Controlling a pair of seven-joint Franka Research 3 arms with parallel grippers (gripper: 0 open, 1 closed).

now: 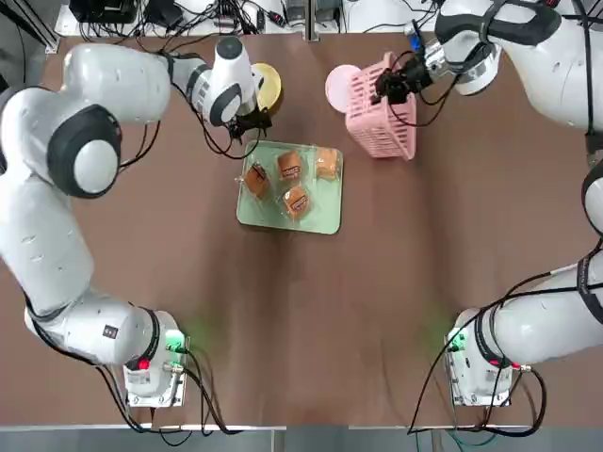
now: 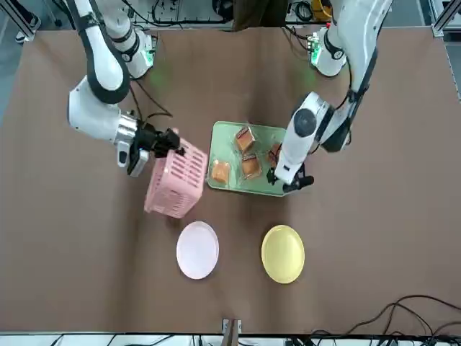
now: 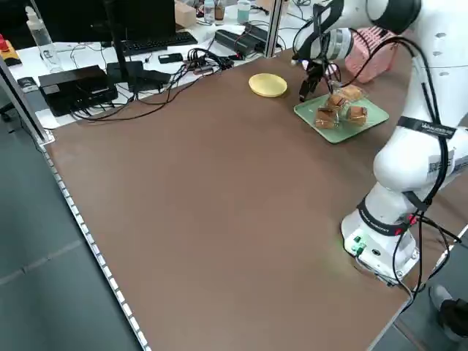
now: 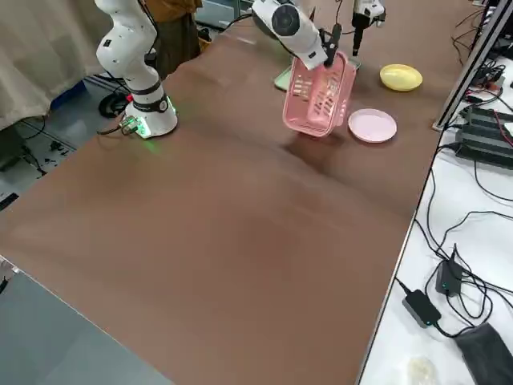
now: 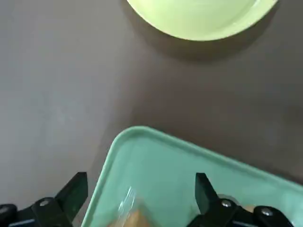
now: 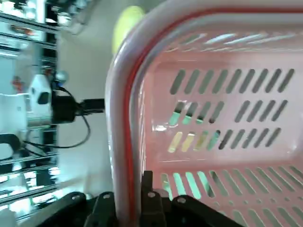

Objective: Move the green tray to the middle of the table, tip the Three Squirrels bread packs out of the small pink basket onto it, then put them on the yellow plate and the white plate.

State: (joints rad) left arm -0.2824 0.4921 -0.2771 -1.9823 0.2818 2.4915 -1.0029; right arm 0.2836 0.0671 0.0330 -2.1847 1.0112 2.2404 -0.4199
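The right gripper [image 6: 142, 187], shut on the rim of the tilted pink basket [image 4: 319, 98], holds it beside the white plate [image 2: 197, 250], near the bench's far edge. The left gripper [image 5: 142, 189], wide open and holding nothing, is above the far left corner of the green tray [image 1: 325, 209], which carries 4 bread packs [image 1: 296, 201]. The yellow plate [image 2: 283, 254] lies near the bench's far edge, beyond the tray.

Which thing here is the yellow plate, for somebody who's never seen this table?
Find the green tray holding the wrapped bread packs. Across from it, on the far side from the arms' bases, two small round plates lie side by side; yours is the mustard-yellow one, the other being pinkish-white.
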